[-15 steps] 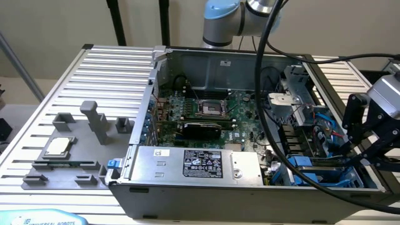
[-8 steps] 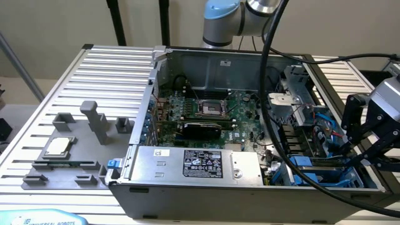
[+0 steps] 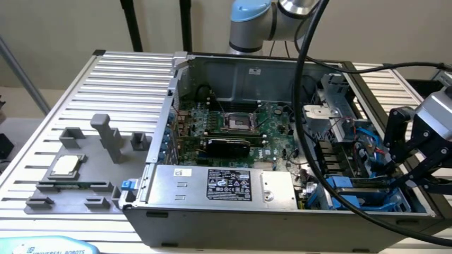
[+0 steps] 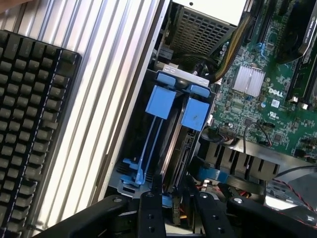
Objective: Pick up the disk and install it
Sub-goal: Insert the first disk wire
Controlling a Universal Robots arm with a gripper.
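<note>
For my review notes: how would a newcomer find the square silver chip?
On the exterior view's left, beside the open computer case, a grey fixture lies on the slatted table. The chip sits on it, the only shiny square among grey posts.

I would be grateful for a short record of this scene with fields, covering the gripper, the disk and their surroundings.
gripper: low at the drive bay, at the case's end on the exterior view's right
disk: blue-framed, on edge in the bay, in line with the gripper
grip: cannot tell whether the disk is held
neighbour: second blue frame beside it
case: open, on the slatted table
inside: motherboard; silver box with black label
outside: keyboard; grey fixture holding a square chip
</note>
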